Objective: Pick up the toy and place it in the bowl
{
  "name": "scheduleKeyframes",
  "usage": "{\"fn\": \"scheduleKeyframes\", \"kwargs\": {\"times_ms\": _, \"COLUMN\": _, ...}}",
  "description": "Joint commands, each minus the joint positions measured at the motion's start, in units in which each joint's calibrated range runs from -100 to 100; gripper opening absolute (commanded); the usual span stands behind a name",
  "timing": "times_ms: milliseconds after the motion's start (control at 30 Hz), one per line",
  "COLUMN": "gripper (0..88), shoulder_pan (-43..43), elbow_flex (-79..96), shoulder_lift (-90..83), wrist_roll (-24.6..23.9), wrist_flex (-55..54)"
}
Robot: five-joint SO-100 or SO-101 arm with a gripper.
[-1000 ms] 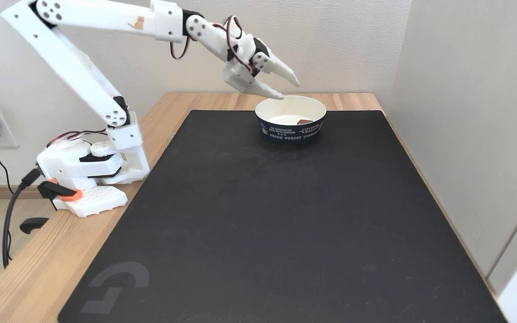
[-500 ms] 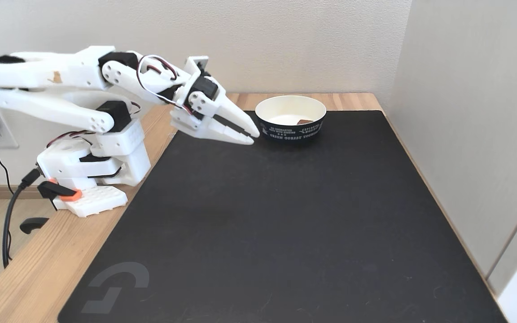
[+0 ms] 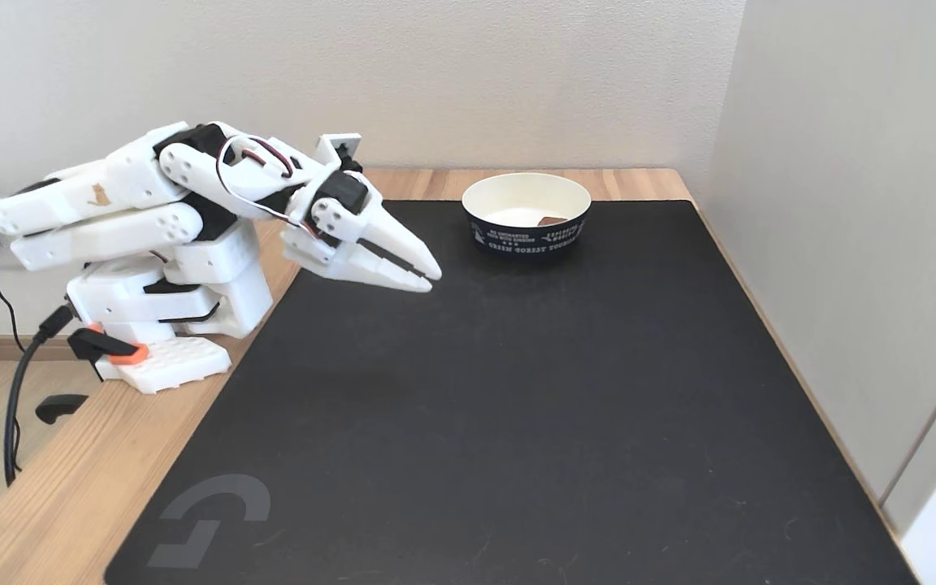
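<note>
Black mat (image 3: 517,406) covers wooden desk (image 3: 70,479). Toy (image 3: 552,220) lies inside bowl (image 3: 526,214). Gripper (image 3: 431,278) pressed together, empty, well apart from bowl.

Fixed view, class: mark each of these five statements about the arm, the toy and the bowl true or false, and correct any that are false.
1. The toy lies inside the bowl. True.
2. The tool is clamped on the toy. False: it holds nothing, and its fingers are nearly together.
3. The bowl stands on the black mat. True.
4. The tool hangs directly over the bowl. False: it is to the left of the bowl, over the mat's left part.
5. The bowl is dark outside with white lettering. True.
</note>
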Motion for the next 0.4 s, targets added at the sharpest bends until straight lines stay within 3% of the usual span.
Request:
{"fn": "scheduleKeyframes", "kwargs": {"times_ms": 0, "gripper": 2.2, "shoulder_pan": 2.36, "elbow_flex": 0.78, "shoulder_lift": -0.83, "wrist_roll": 0.34, "wrist_flex": 5.26}}
{"fn": "scheduleKeyframes", "kwargs": {"times_ms": 367, "gripper": 2.2, "shoulder_pan": 1.69, "elbow_flex": 0.78, "shoulder_lift": -0.83, "wrist_roll": 0.40, "wrist_flex": 5.18}}
